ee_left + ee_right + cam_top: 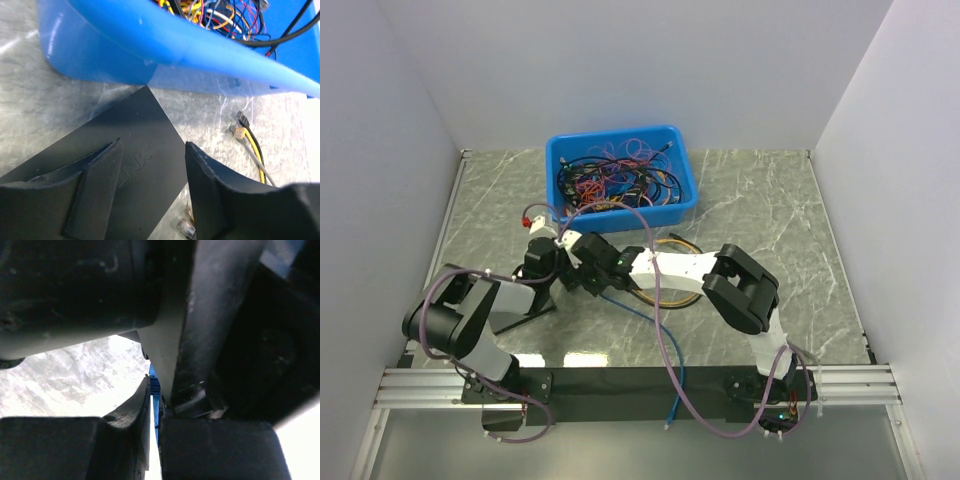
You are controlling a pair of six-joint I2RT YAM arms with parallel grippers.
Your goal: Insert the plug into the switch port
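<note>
Plug is partly hidden from you; its ribbed blue body [154,386] shows, pinched between the near-shut jaws of the right gripper [155,407]. Your left gripper [153,146] stands with jaws apart, the black switch [131,117] under and between them, the blue bin [125,47] beyond their tips. No port shows, so find its face first, square the plug to it, then press in slowly

- The black switch [150,120] is carrying faint raised lettering on its top face, reading roughly "INK"; the start of the word is hiding behind a finger [95,195] of the left gripper [153,146].
- Nothing else is showing legible text.
</note>
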